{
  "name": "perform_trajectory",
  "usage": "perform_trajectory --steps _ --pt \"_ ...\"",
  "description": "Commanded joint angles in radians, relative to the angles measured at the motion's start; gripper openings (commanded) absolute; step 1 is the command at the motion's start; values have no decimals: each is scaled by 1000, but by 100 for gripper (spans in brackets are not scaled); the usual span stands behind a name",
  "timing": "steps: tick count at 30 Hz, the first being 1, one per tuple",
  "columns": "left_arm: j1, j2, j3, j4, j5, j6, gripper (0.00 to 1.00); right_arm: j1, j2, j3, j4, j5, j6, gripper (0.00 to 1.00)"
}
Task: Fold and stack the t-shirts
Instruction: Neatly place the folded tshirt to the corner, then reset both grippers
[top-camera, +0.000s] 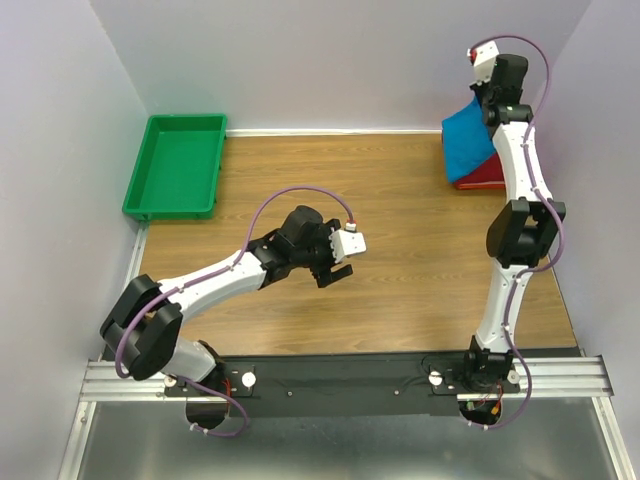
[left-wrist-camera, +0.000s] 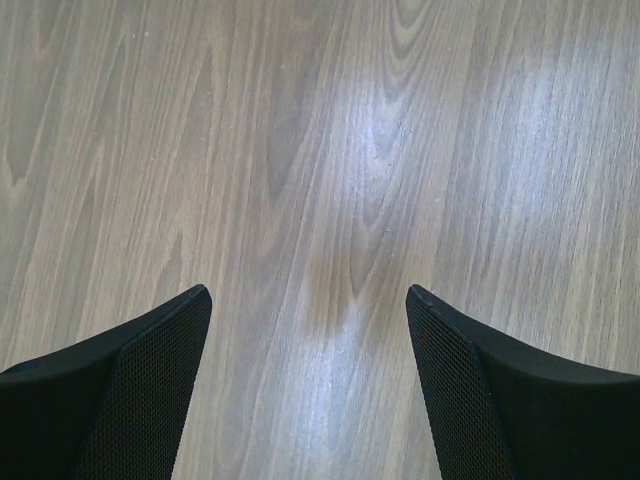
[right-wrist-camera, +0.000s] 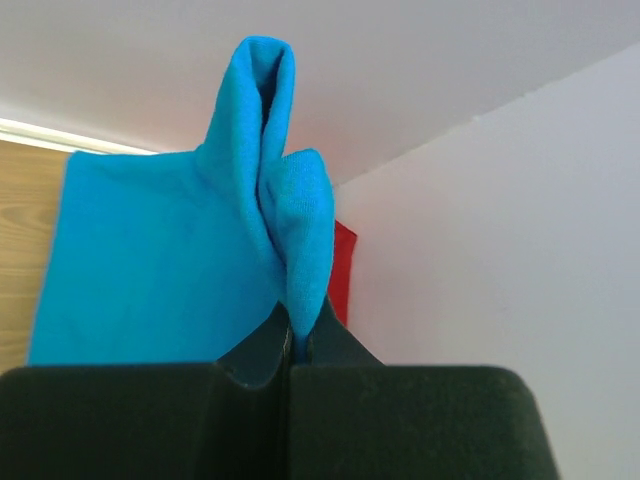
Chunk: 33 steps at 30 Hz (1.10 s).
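The bright blue t-shirt (top-camera: 468, 140) hangs at the table's far right corner, lifted by one pinched fold. My right gripper (top-camera: 488, 92) is shut on that fold; in the right wrist view the blue cloth (right-wrist-camera: 150, 270) rises out of the shut gripper (right-wrist-camera: 292, 345). The dark red t-shirt (top-camera: 485, 176) lies under the blue one, and only a strip of it shows (right-wrist-camera: 342, 265). My left gripper (top-camera: 338, 270) is open and empty above bare wood near the table's middle; its two black fingers (left-wrist-camera: 130, 390) stand wide apart.
A green plastic tray (top-camera: 178, 165) stands at the far left corner. Pale walls close the table on the left, back and right. The right arm (top-camera: 520, 240) rises along the right side. A metal rail (top-camera: 340, 378) runs along the near edge.
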Motion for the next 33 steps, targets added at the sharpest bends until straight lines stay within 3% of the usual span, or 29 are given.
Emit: perform_trajectory --steps 1,11,13,14,15,17,18,19,22,29,33 --pt "0 20 25 -34 12 12 86 -63 34 30 101 -45 -45 1" --pt "5 43 67 -90 20 27 86 -134 82 -45 195 -155 -88 1" --pt "8 48 76 -100 19 27 86 -143 95 -67 233 -152 -97 5" --pt "8 48 78 -104 15 26 86 -148 103 -66 244 -148 -98 9" --pt "11 46 81 -108 15 24 86 -156 114 -49 256 -142 -100 20" --pt "16 42 82 -111 14 16 86 -166 140 -29 264 -126 -101 47" --pt "20 37 82 -113 15 12 86 -171 148 -17 270 -116 -95 69" --pt "31 33 81 -113 22 7 86 -176 157 -3 273 -90 -92 75" --pt "61 11 82 -113 34 -16 86 -186 145 19 275 -79 -83 82" --pt "152 -64 104 -108 74 -80 86 -176 -19 -101 272 -129 7 99" --pt "279 -76 163 -126 133 -131 86 -143 -160 -231 214 -161 56 100"
